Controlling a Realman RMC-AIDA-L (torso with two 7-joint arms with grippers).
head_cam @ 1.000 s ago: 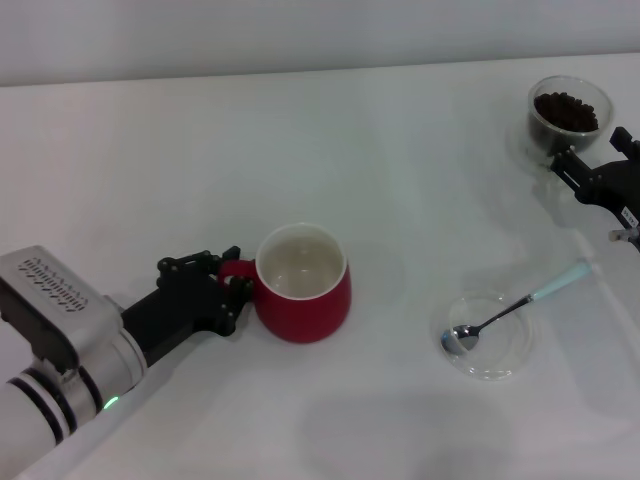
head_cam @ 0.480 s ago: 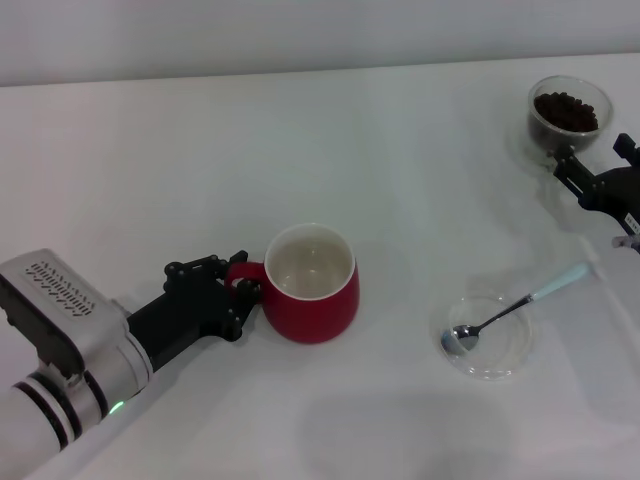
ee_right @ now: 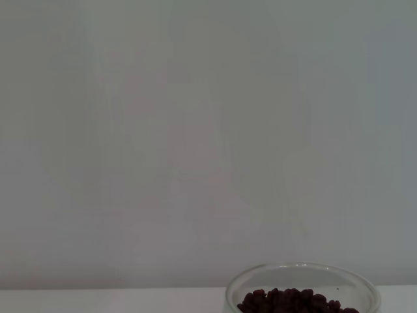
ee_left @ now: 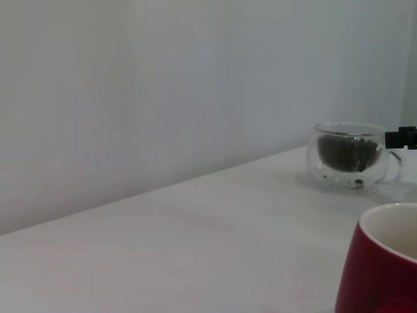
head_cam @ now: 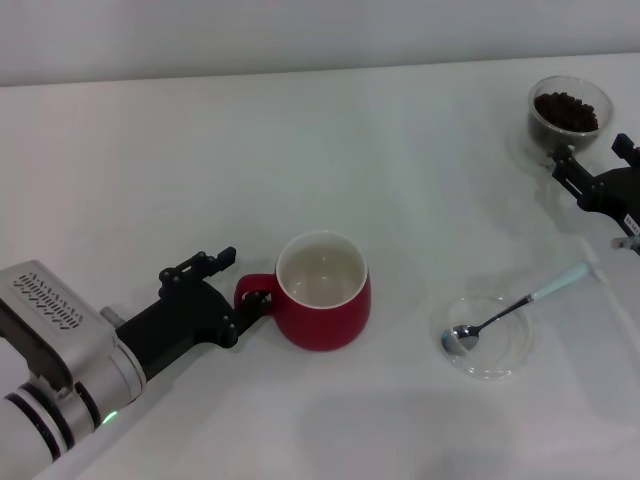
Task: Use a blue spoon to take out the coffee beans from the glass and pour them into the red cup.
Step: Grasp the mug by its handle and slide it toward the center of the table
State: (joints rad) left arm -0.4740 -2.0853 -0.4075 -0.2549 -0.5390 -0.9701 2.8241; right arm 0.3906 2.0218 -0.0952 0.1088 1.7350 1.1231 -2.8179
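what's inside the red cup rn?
Nothing visible: the red cup shows a bare white inside in the head view. The coffee beans are all in the glass. The cup's near inner wall is hidden.

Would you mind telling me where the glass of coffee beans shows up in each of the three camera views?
Head view: the glass stands at the far right of the table, just beyond the right gripper.
Left wrist view: it sits at the right side, beyond the red cup.
Right wrist view: only its rim and the coffee beans show at the bottom edge.
Shared landmark: the dark beans inside the glass.
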